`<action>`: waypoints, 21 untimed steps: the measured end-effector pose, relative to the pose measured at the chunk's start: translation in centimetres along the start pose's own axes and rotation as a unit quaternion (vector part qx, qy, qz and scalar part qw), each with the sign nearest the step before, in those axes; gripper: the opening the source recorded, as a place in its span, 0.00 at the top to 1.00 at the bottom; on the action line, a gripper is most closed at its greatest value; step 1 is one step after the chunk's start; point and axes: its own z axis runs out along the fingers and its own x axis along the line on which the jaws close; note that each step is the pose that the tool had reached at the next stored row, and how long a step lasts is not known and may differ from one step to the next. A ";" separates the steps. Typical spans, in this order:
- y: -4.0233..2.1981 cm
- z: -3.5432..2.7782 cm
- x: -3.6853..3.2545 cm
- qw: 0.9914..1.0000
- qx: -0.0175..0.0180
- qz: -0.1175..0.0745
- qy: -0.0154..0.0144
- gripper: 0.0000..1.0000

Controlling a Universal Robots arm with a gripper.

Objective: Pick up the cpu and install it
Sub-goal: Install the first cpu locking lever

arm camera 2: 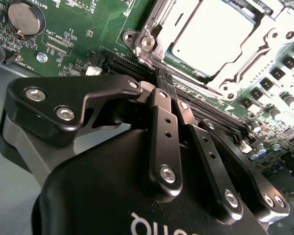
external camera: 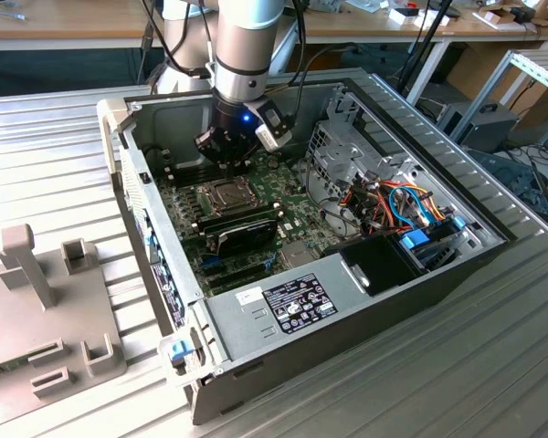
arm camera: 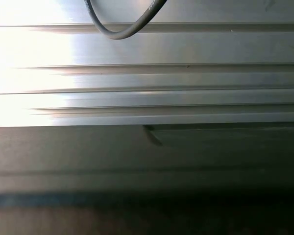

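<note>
Black-linked gripper (arm camera 2: 167, 90) fills the near foreground of the second wrist view, its two slim fingers (arm camera 2: 162, 110) pressed together with nothing between them; just beyond their tips the flat silvery-grey square cpu (arm camera 2: 213, 36) sits in its metal-framed socket on the green motherboard (arm camera 2: 78, 29); in the exterior view the gripper (external camera: 226, 164) hangs just above that socket inside the open grey computer case (external camera: 365, 310).

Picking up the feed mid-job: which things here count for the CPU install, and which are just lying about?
Job:
cpu, lying in the socket
gripper, fingers together, holding nothing, beside the socket

Lying about:
grey fixture on the table
coin battery
drive cables
</note>
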 end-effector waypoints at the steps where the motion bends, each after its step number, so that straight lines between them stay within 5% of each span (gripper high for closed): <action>1: 0.00 0.00 0.00 1.000 0.000 0.000 0.000 0.89; 12: 0.04 -1.23 -0.04 1.000 0.000 0.000 0.000 0.89; 21: 0.12 -4.03 -0.11 1.000 0.005 0.000 0.001 0.89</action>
